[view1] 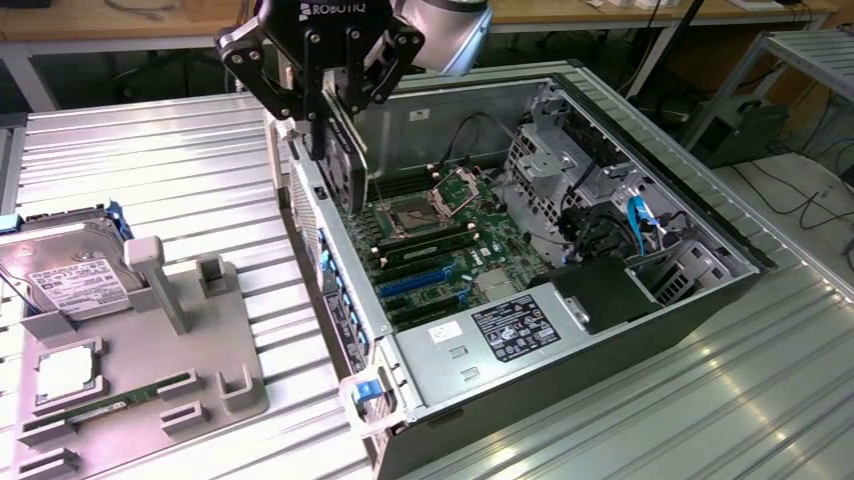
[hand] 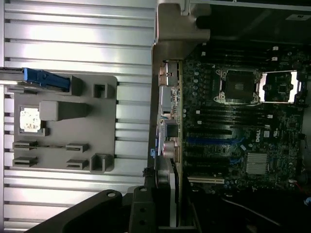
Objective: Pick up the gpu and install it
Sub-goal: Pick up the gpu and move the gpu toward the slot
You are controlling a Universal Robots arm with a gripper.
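Overhead, gripper (view1: 327, 122) partly closed, pinching the gpu (view1: 344, 165) on edge, hanging above the open computer case (view1: 707, 300)

one gpu (view1: 343, 165), one computer case (view1: 414, 125), one motherboard (view1: 461, 262), one hard drive (view1: 74, 280), one grey tray (view1: 200, 372), one loose ram stick (view1: 107, 408)

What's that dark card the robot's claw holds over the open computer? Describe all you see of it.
It is the gpu, a flat, dark card seen nearly edge-on, hanging upright from the gripper, which clamps its upper edge. The wrist view shows a pale, metal-looking strip along its thin edge. It hangs above the open computer case, over the wall on the exterior view's left, not yet in a slot. Only the gripper touches it.
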